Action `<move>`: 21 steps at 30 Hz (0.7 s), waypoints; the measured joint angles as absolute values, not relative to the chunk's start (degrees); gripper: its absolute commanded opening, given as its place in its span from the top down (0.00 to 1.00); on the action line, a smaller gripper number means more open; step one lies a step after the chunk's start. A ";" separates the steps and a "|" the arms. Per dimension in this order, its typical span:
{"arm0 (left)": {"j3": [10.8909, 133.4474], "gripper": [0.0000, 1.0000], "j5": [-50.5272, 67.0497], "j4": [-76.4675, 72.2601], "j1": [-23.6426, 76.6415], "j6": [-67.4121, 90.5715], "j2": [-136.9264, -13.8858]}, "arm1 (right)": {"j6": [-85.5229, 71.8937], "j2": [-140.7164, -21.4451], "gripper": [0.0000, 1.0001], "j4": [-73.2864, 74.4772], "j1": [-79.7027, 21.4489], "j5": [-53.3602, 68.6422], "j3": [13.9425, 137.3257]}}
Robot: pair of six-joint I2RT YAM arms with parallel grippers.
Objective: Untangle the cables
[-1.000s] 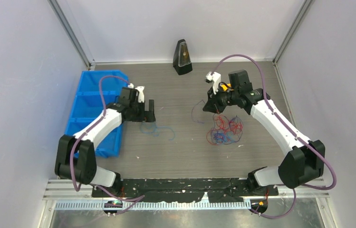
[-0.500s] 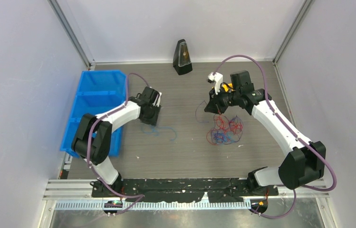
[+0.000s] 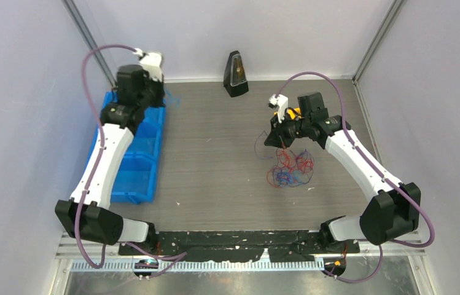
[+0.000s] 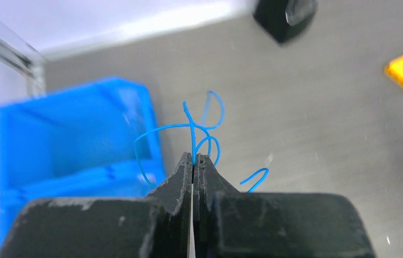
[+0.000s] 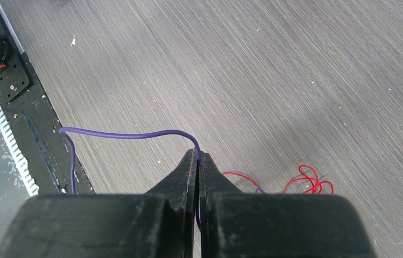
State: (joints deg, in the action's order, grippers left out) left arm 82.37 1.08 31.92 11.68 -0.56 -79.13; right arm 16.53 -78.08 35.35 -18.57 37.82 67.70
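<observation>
A: How did things lie on the table (image 3: 215, 184)?

B: The left arm (image 3: 101, 153) reached high over the far end of the bin (image 3: 130, 179). The left gripper (image 4: 194, 157) was pinched shut on a blue wire (image 4: 192, 127), whose loose curls hung free above the bin's edge. The right gripper (image 5: 198, 154) was clamped on a purple wire (image 5: 129, 136) above the table, with the tangle (image 3: 288, 172) of red and blue strands lying just beneath it.

A: The biggest risk?

B: The tangle, I'd judge. I couldn't tell whether the purple wire ran down into it. If it did, a lift could have dragged the whole knot up, or pulled it tighter instead of freeing one strand.

A: And at the bin?

B: The blue wire hung near the rim. Let go there, it could have sprung out onto the table or draped over the wall.

A: Anything smaller?

B: Slip. Strands that thin sat at the very tips of both grippers, and a quick swing might have whipped either one loose.
</observation>
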 measured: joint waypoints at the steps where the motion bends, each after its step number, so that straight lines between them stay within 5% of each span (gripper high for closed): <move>1: 84.05 1.00 1.45 31.16 10.44 -1.02 -78.72 | 16.53 -78.08 0.95 35.38 -18.52 37.87 67.64; 16: 105.43 0.97 8.03 27.88 -9.72 0.93 -100.73 | 16.51 -78.08 0.95 35.55 -18.52 39.11 66.72; 20: 105.56 0.35 11.53 29.76 -13.26 2.61 -105.54 | 16.53 -78.08 0.95 35.59 -18.52 39.35 66.41; 21: 105.56 0.28 12.32 30.37 -14.09 2.63 -106.48 | 16.51 -78.08 0.95 35.59 -18.52 39.42 66.35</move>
State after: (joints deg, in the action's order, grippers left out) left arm 105.56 12.32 30.37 -14.09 2.63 -106.48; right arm 16.51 -78.08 35.59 -18.52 39.42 66.35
